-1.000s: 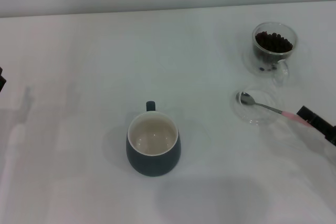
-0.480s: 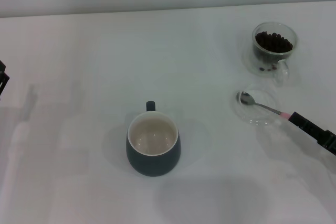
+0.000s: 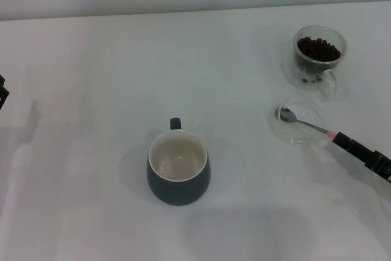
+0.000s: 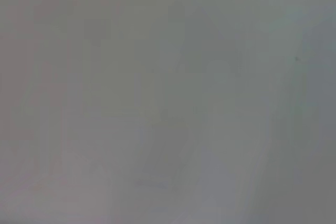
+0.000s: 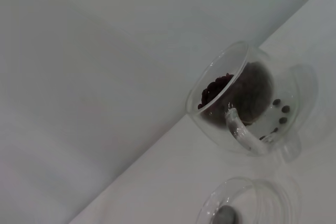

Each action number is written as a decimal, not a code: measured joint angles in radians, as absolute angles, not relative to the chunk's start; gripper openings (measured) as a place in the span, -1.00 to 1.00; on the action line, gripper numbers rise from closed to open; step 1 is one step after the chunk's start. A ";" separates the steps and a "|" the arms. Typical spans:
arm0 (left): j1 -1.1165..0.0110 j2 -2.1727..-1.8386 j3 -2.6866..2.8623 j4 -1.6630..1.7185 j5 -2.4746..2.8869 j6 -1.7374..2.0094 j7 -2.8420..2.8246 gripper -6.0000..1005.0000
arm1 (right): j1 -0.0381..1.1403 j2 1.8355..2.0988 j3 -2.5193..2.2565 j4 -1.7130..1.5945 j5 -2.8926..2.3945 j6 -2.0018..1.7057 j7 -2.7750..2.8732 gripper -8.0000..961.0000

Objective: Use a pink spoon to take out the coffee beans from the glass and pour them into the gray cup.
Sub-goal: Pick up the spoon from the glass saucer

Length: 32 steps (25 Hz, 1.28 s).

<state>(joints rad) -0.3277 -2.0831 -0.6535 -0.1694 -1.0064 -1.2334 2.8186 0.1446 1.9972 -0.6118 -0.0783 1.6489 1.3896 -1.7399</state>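
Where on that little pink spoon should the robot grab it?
Probably the slim pink handle of the pink spoon, coming from the robot's right. Its metal bowl rests in the clear saucer, while the handle juts past the rim toward the right gripper, already at its tip. The glass stands clear beyond.

The right gripper (image 3: 342,140) covers most of the spoon's (image 3: 305,124) pink handle, so whether its jaws are open is unclear. Left of the cup (image 3: 178,168), only a dark sliver of the left gripper (image 3: 2,92) shows at the edge. The saucer (image 5: 247,203) below the glass (image 5: 244,100) is cut off.
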 joint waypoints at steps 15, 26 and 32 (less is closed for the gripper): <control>-0.327 -2.083 -0.653 -0.162 -1.028 -1.233 2.818 0.79 | 0.145 1.997 -0.612 -0.076 1.649 1.390 -1.712 -0.63; -0.327 -2.083 -0.653 -0.163 -1.029 -1.233 2.818 0.79 | 0.153 1.989 -0.635 -0.080 1.639 1.408 -1.692 -0.64; -0.327 -2.083 -0.653 -0.162 -1.029 -1.233 2.818 0.79 | 0.158 1.988 -0.632 -0.080 1.636 1.405 -1.674 -0.64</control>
<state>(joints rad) -0.3267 -2.0831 -0.6535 -0.1623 -1.0293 -1.2334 2.8179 0.1580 1.9877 -0.6318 -0.0798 1.6362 1.4050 -1.6738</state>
